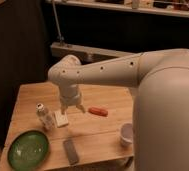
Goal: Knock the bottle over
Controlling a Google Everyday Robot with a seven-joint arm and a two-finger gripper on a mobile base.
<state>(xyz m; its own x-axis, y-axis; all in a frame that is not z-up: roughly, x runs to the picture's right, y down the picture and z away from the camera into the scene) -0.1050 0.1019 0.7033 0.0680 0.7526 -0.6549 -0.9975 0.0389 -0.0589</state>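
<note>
While the tool [72,108] hangs well above the worktop [105,97], fingers spread with nothing between them, the bottle [44,116] stands upright just beside it, leftward as seen, not touching. A white block [61,119] lies behind and to the left of the spot beneath the tool.

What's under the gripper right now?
A small white rectangular block shows behind and to the left of the spot under the gripper, on the wooden table. The clear plastic bottle with a white cap stands upright beside the block, not under the gripper. The gripper covers the tabletop behind it.
</note>
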